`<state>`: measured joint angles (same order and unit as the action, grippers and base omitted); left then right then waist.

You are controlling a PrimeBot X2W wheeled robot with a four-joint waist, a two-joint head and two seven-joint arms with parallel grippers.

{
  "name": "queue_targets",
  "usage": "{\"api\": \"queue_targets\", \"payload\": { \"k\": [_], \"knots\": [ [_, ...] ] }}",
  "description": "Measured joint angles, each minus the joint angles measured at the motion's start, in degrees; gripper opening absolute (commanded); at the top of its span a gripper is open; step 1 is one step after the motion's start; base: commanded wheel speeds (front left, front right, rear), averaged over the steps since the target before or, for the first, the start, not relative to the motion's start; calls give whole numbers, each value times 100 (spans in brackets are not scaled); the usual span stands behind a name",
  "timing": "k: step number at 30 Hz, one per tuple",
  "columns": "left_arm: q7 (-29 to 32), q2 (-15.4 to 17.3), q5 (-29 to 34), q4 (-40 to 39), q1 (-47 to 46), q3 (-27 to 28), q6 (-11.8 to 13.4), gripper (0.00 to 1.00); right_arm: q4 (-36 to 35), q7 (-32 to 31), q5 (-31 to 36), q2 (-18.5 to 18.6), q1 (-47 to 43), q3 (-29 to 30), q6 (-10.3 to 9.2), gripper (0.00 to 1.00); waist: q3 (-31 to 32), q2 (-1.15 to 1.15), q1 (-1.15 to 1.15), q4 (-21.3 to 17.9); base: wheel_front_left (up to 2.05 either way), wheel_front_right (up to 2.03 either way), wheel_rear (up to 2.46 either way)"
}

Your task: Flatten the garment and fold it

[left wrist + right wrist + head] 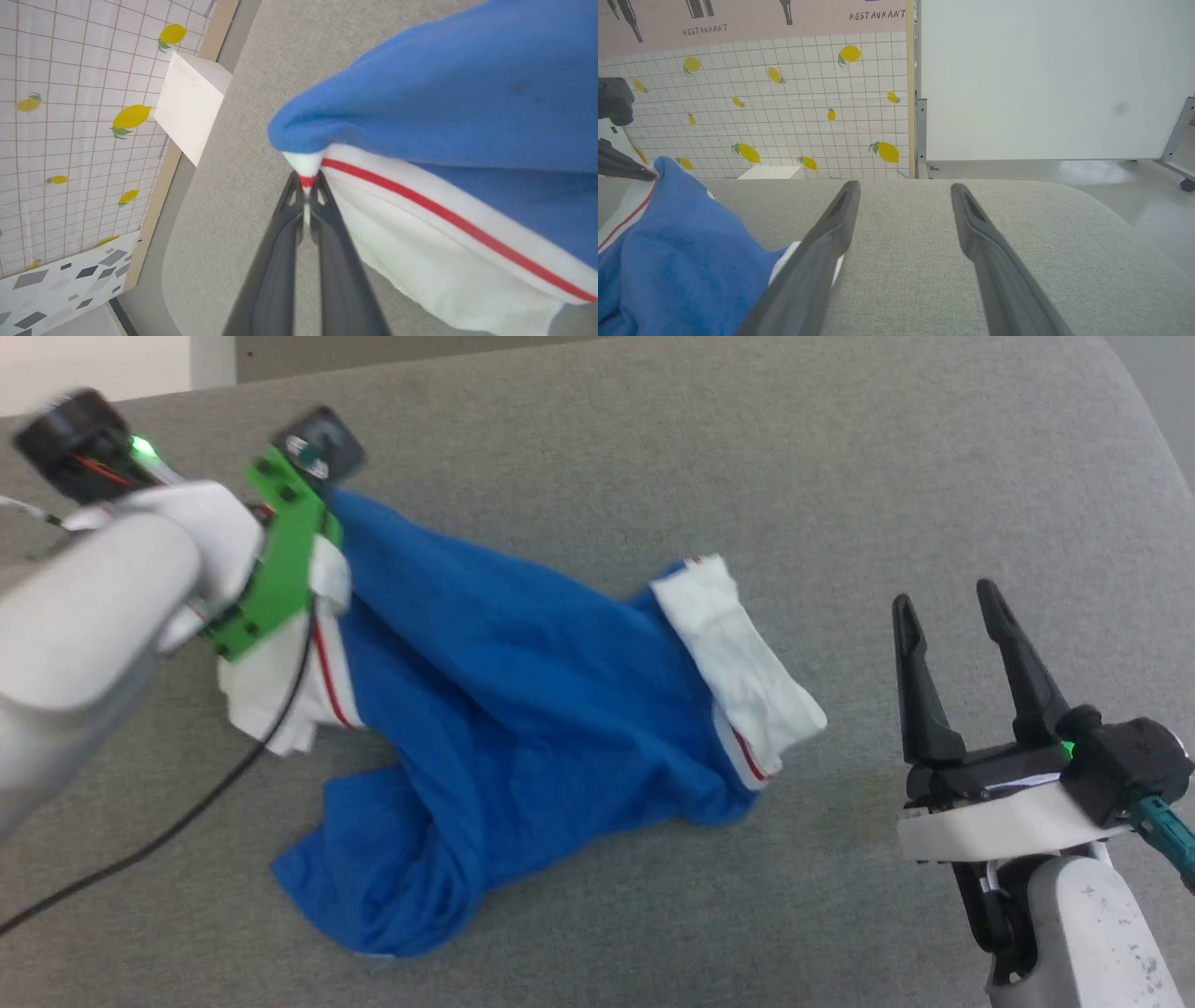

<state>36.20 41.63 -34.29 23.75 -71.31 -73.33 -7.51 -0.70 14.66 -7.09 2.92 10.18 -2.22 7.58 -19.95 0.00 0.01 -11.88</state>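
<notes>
Two long dark fingers of the left gripper (307,181) are pressed together on a white, red-striped edge of the royal blue jersey-style garment (523,691), holding that corner up off the grey fabric-covered surface (794,457). The right gripper (943,593) stands with its two fingers spread wide and holds nothing. It sits over the grey surface near the garment's right side but apart from it.

One garment is in view. It lies crumpled across the middle of the surface and shows two short white sleeves, one at the left (280,705) and one at the right (738,644), each with a red stripe.

Beyond the surface stands one white box (189,105) at the foot of a white grid-patterned wall covering printed with yellow lemons (784,93). Above the grid, a pink band (747,18) carries the word "RESTAURANT" twice in dark letters. One plain white panel (1041,79) stands beside it.
</notes>
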Motion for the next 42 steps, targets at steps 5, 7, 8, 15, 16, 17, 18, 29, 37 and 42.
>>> {"api": "queue_targets", "payload": {
  "k": [5,7,8,15,16,17,18,29,37,42],
  "knots": [
    [-605,-66,153,1267,-134,7,0,0,-26,0,-43,-1,60,12,0,100,-266,0,0,-246,0,0,0],
    [-773,-108,91,1702,-64,14,0,0,-30,0,-51,0,59,16,0,100,-345,0,0,-372,0,0,0],
    [-864,-160,4,1928,4,47,0,0,-33,0,-57,0,59,36,0,100,-386,0,0,-438,0,0,0],
    [-1479,-509,-417,2755,208,250,29,100,-29,0,9,0,36,172,0,100,-467,0,0,-615,0,0,0],
    [-1644,-548,-424,2821,221,264,47,100,-25,0,37,1,36,183,0,100,-441,0,0,-608,0,0,0],
    [-1823,-580,-446,2877,233,287,52,100,-24,0,69,1,36,202,0,100,-409,0,0,-599,0,0,0],
    [-1945,-613,-483,2914,242,307,52,100,-21,0,98,1,35,218,0,100,-378,0,0,-587,0,0,0],
    [-2025,-608,-1103,2424,-31,192,3,100,63,0,260,1,-229,234,0,100,200,0,0,-63,0,0,0],
    [-80,-203,-2533,1736,-318,203,3,100,44,0,260,-1,-229,185,0,100,350,0,-1,233,0,0,0],
    [751,24,-2898,1499,-559,210,3,100,15,0,260,0,-193,156,0,100,178,0,-1,167,0,0,0]
  ]
}}
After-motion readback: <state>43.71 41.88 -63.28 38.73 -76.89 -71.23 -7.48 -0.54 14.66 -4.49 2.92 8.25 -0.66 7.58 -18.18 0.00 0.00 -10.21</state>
